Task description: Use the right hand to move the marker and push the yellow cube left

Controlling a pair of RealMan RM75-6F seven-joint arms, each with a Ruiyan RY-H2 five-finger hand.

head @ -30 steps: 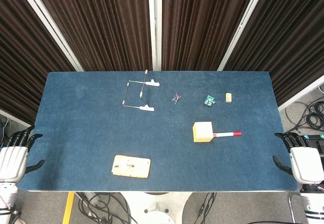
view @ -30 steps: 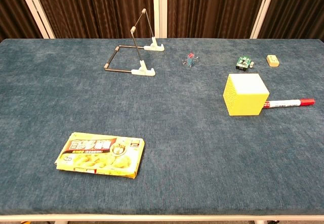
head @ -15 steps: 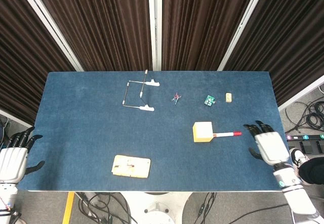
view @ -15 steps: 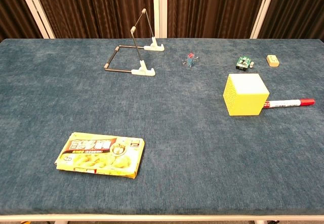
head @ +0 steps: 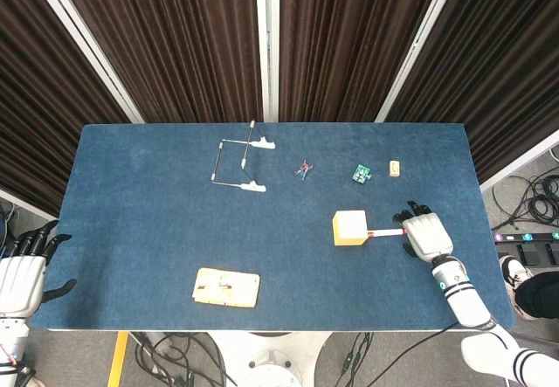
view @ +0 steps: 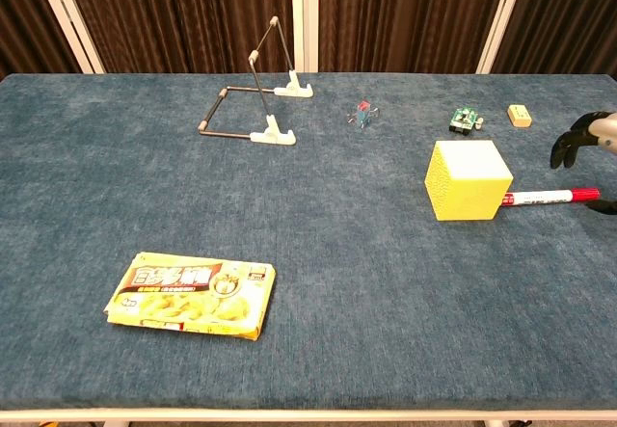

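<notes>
The yellow cube (head: 350,228) (view: 468,178) stands right of the table's middle. The white marker (head: 384,232) (view: 548,196) lies against the cube's right side, its red cap pointing right. My right hand (head: 424,234) (view: 586,140) is down at table level around the capped end with its fingers spread and dark fingertips (view: 564,147) curving down. It holds nothing, and in the head view it hides the cap. My left hand (head: 22,278) hangs open off the table's front left corner, out of the chest view.
A wire stand on white feet (head: 236,164) (view: 255,109) sits at the back left. A flat yellow food packet (head: 226,287) (view: 193,295) lies front left. A small red-blue clip (view: 363,113), a green part (view: 466,118) and a beige block (view: 520,114) lie behind the cube.
My right hand has come in from beyond the table's right edge, moving left to the marker's capped end. Cube, marker and left hand have not moved.
</notes>
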